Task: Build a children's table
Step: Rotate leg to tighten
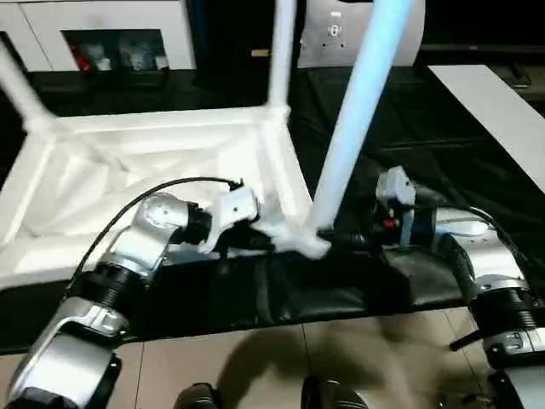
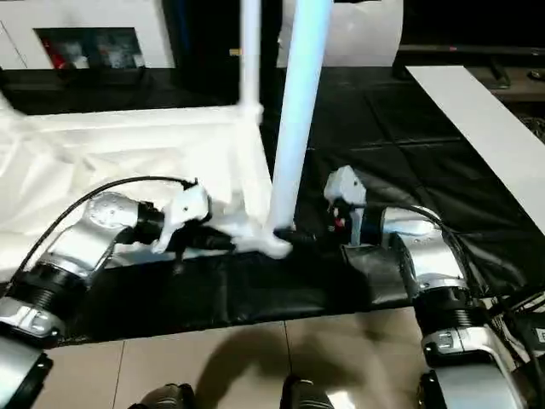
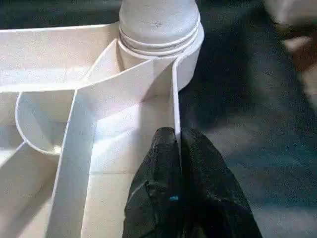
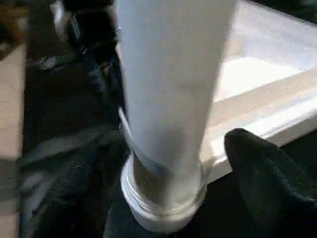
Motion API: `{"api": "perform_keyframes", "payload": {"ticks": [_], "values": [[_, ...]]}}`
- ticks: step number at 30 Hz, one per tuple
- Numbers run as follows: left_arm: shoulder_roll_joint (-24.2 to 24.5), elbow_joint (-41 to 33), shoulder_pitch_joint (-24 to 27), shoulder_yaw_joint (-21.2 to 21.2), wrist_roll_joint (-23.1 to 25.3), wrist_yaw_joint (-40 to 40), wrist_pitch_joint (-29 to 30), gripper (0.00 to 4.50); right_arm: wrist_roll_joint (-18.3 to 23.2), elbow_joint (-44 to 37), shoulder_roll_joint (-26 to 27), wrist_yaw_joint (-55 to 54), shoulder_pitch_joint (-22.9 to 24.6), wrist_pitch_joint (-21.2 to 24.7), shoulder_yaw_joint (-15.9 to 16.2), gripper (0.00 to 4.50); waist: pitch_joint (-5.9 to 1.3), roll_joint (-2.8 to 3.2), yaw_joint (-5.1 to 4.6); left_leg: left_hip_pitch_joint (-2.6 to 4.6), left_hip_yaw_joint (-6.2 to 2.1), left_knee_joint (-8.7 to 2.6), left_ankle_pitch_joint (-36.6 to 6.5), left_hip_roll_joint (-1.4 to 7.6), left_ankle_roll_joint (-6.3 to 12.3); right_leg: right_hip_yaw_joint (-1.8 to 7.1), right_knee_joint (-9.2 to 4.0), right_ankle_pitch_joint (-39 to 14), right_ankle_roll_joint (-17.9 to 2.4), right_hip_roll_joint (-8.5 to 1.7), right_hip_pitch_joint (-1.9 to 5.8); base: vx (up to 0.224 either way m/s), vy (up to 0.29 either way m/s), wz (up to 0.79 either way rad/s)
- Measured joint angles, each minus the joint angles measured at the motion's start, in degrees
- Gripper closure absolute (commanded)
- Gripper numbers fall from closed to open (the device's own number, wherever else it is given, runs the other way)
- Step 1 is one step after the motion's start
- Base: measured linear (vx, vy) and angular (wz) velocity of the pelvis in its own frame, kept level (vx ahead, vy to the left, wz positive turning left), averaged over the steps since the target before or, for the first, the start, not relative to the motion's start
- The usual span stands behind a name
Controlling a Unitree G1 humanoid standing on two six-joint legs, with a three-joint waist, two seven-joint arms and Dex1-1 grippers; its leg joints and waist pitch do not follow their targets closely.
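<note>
The children's table lies upside down on the black workbench, its ribbed white top (image 1: 145,162) facing up. A leg (image 1: 358,119) stands in the near right corner socket (image 3: 158,44). Another leg (image 1: 279,51) stands at the far right corner, and a third (image 1: 17,85) at the far left. My left gripper (image 1: 255,239) is shut on the top's thin rim wall (image 3: 174,99), just beside the near right socket. My right gripper (image 1: 341,239) is open, its black fingers (image 4: 267,178) standing on either side of that near leg's base (image 4: 166,188), with a gap showing on one side.
The workbench's front edge (image 1: 255,328) runs just below both grippers, with tiled floor (image 1: 255,358) beyond it. A flat white board (image 1: 502,111) lies at the right of the bench. White cabinets (image 1: 102,34) stand behind the bench.
</note>
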Motion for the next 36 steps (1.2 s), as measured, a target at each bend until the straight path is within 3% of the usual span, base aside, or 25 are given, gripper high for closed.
{"api": "perform_keyframes", "payload": {"ticks": [6,16,25,29,36], "values": [[0.7,0.0,0.0,-0.6,0.0,-3.0,-1.9,4.5,1.2,0.2,-0.1,6.1,-0.4,0.5,2.2,1.66,-0.02,-0.03,0.08,0.13,-0.01,0.14,0.0,-0.01,0.0,0.02,0.0,0.0,0.0,-0.06,0.26,0.0,0.0,0.0],[1.0,0.0,0.0,-1.0,-0.4,-4.7,-2.3,4.5,1.2,1.8,-0.1,8.4,-1.7,0.8,2.7,2.48,-0.03,-0.06,0.38,0.14,-0.01,0.13,0.0,-0.01,0.0,0.0,0.0,0.0,0.0,-0.07,0.29,0.0,0.0,0.0],[0.9,0.2,0.0,-0.9,-0.5,-4.7,-2.1,4.5,1.4,1.7,-0.1,8.4,-1.7,1.9,2.7,2.62,-0.04,-0.05,0.42,0.18,-0.02,0.12,0.0,-0.01,0.0,-0.01,0.0,0.0,0.0,-0.06,0.33,0.0,0.0,0.0],[-0.7,0.2,-0.1,-0.1,-0.4,-2.6,1.2,4.5,1.2,-0.8,1.1,4.4,0.2,3.7,2.0,2.62,-0.04,-0.05,0.56,0.31,-0.04,0.12,0.0,-0.01,0.0,-0.01,0.0,0.0,0.0,-0.05,0.46,0.0,0.0,0.0],[-6.3,2.7,-2.2,3.8,1.7,12.1,11.4,4.5,-2.4,-1.4,10.0,-20.9,0.6,8.7,-3.2,2.63,0.0,0.0,-1.9,0.34,-0.5,0.21,0.0,-0.13,-0.01,-0.39,-0.75,-0.1,0.2,-0.03,0.57,-0.007,0.0,-0.01]]}}
